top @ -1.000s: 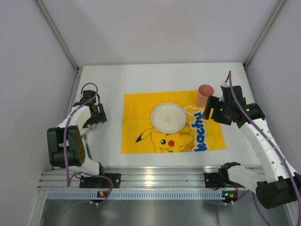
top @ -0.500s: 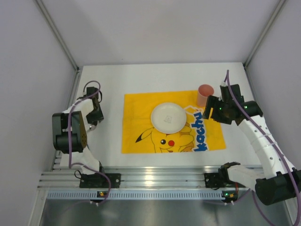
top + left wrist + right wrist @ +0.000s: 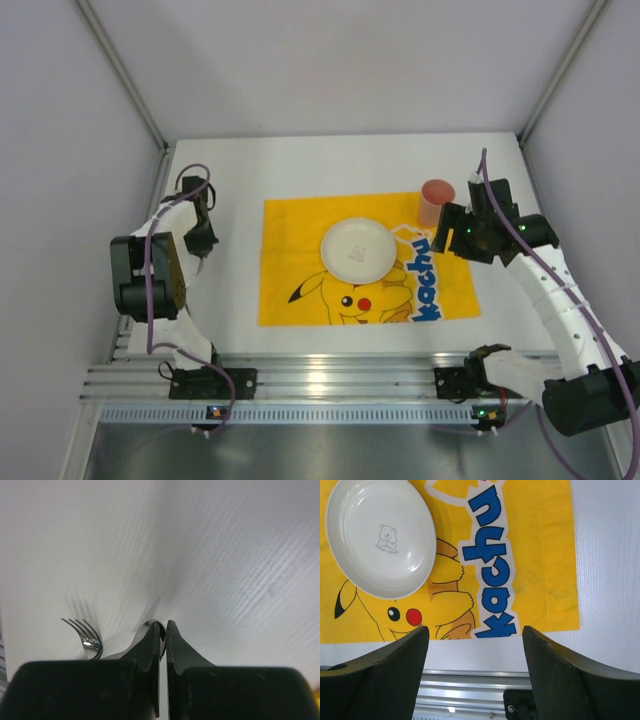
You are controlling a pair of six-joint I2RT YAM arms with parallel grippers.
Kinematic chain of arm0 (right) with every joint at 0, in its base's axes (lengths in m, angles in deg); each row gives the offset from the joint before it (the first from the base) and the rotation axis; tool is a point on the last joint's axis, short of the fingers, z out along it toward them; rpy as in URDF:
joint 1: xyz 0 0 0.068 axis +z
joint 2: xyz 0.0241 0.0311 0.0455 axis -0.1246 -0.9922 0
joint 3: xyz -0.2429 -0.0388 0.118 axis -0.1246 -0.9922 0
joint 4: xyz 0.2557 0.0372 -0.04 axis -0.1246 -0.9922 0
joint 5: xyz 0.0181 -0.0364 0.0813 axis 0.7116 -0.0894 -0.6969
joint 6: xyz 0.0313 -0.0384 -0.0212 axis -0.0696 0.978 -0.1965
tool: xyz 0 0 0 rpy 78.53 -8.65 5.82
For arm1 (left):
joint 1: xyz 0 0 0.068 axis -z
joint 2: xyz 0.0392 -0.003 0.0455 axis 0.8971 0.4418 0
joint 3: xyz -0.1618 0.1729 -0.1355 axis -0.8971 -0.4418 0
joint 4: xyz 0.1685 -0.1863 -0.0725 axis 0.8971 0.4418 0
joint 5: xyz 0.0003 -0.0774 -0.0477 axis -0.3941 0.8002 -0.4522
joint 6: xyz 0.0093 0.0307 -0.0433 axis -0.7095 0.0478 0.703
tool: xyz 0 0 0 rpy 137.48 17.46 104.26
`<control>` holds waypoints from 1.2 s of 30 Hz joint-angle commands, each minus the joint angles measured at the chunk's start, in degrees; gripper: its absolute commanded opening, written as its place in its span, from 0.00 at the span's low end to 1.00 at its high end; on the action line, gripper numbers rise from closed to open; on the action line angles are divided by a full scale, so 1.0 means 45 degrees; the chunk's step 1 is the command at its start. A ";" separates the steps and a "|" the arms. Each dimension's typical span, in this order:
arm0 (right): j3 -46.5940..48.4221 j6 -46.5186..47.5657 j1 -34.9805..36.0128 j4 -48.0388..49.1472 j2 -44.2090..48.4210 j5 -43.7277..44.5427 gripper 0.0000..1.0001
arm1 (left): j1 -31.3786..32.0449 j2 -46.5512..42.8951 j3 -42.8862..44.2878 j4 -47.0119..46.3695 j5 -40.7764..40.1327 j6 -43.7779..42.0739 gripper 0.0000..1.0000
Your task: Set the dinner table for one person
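- Top external view: one white dinner table [image 3: 330,165] spans the scene and bears one yellow mat [image 3: 300,290], with one plate [image 3: 357,249] on it and one pink cup [image 3: 436,200] at its far right corner.
- The left gripper [image 3: 162,630] is clenched on one metal utensil [image 3: 153,624] (kind unclear), with one fork [image 3: 85,636] just beside it.
- The right gripper [image 3: 475,630] stands spread wide and grasps nothing.

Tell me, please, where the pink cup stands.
Top view: the pink plastic cup stands on the yellow cloth mat's far right corner, right of the white plate.
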 commanded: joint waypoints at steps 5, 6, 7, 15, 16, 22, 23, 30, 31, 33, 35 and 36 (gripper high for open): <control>0.1040 0.0231 -0.0005 0.0726 -0.0276 -0.0268 0.76 | 0.0045 -0.0870 0.2404 0.0983 0.4274 0.2304 0.00; 0.1254 0.0251 -0.0005 0.0784 -0.0373 -0.0288 0.76 | 0.0084 -0.0967 0.2660 0.1294 0.4685 0.2577 0.00; 0.1333 0.0231 -0.0024 0.0842 -0.0432 -0.0308 0.76 | 0.0123 -0.1007 0.2914 0.1471 0.4825 0.2657 0.00; 0.1568 0.0134 -0.0005 0.1213 -0.0413 -0.1595 0.76 | 0.0650 -0.1338 0.5220 0.3191 0.6640 0.3438 0.00; 0.1568 0.0095 0.0015 0.1388 -0.0413 -0.2139 0.76 | 0.0709 -0.1455 0.5240 0.3191 0.6874 0.3574 0.00; 0.1880 -0.0081 0.0599 0.2946 -0.0510 -0.5512 0.77 | 0.1061 -0.1925 0.6370 0.3561 0.7872 0.4648 0.00; 0.1997 -0.0120 0.0755 0.3300 -0.0607 -0.5987 0.78 | 0.1119 -0.1886 0.6895 0.3698 0.8028 0.4940 0.00; 0.2779 -0.0179 0.3874 0.5040 -0.2032 -0.7555 0.81 | 0.2737 -0.1828 0.7779 0.2609 0.8072 0.7030 0.00; 0.2760 -0.0314 0.4211 0.5177 -0.2227 -0.7109 0.82 | 0.3398 -0.1789 0.8011 0.2431 0.7914 0.7496 0.00; 0.2604 -0.0529 0.5107 0.5799 -0.2677 -0.6426 0.82 | 0.4085 -0.1497 0.8383 0.2138 0.7485 0.7948 0.00; 0.2603 -0.0609 0.5598 0.6154 -0.3184 -0.5994 0.82 | 0.4984 -0.1069 0.9125 0.2020 0.7462 0.8554 0.00; 0.2661 -0.0589 0.5987 0.6368 -0.3360 -0.5740 0.82 | 0.5219 -0.0892 0.9417 0.1981 0.7501 0.8730 0.00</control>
